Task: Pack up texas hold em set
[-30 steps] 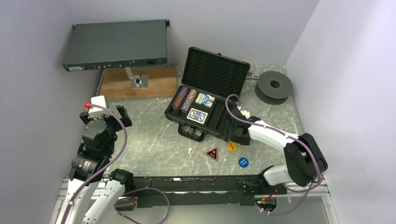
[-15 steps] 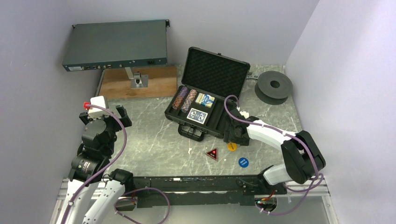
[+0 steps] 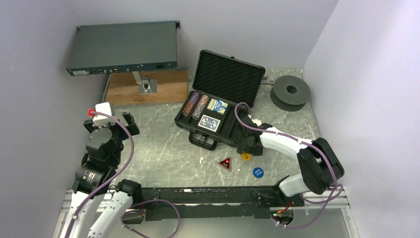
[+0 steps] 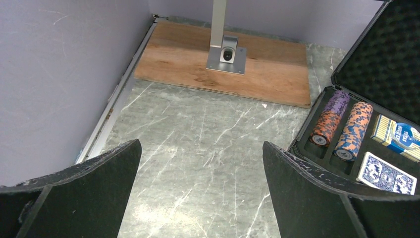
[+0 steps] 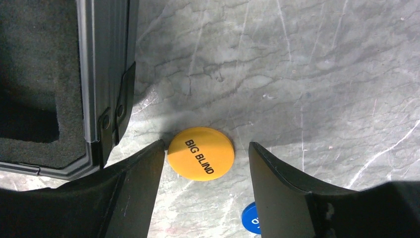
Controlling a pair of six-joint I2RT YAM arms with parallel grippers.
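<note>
The black briefcase (image 3: pixel 203 140) lies open at mid-table, its foam lid upright. Two chip rolls (image 3: pixel 195 105) and two blue card decks (image 3: pixel 217 106) sit in its tray; the left wrist view also shows the rolls (image 4: pixel 341 124). The orange button (image 5: pixel 200 153), marked BIG BLIND, lies flat on the table by the case's front right corner (image 5: pixel 106 74). My right gripper (image 5: pixel 206 145) is down over it, open, with the left finger touching its rim and a gap on the right. Nearby lie the blue button (image 3: pixel 258 172) and red-triangle button (image 3: pixel 225 163). My left gripper (image 4: pixel 200 144) hangs wide open and empty at the left.
A grey rack unit (image 3: pixel 123 48) stands on a post over a wooden board (image 3: pixel 148 89) at the back left. A dark spool (image 3: pixel 290 91) lies at the back right. Walls close in the left, back and right sides.
My right gripper has come down and nearer over the orange button, and its jaws have narrowed around it. The left arm has not moved.
</note>
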